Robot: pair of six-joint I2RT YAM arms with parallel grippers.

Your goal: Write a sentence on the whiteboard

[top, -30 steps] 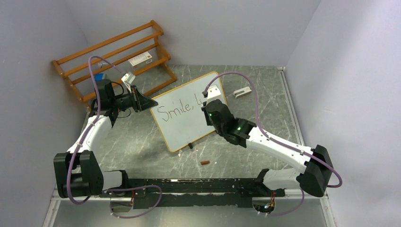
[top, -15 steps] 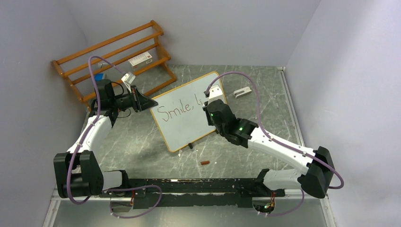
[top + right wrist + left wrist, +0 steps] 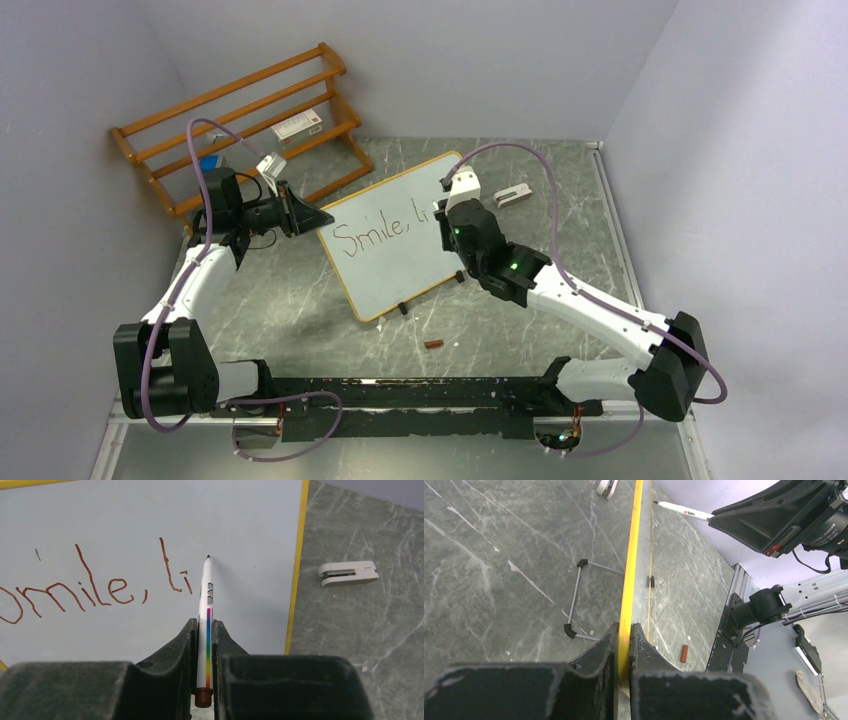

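My left jaws are clamped on the yellow edge of the whiteboard (image 3: 629, 570), which stands on the bench (image 3: 290, 300) and runs straight ahead of them. My right jaws are clamped on a marker (image 3: 206, 610), its tip pointing ahead at the board's face. The writing (image 3: 95, 587) reads "Smile, li" and ends just left of that tip; I cannot tell whether the tip touches.

On the whiteboard (image 3: 385, 275) the handwritten sentence (image 3: 385, 232) reads "Smile, li" in thin marker strokes, the "li" at 1 o'clock from the comma. The marker (image 3: 206, 610) has small print on its barrel, too small to read. The label on the box (image 3: 297, 126), at 11 o'clock from the board, is not legible.
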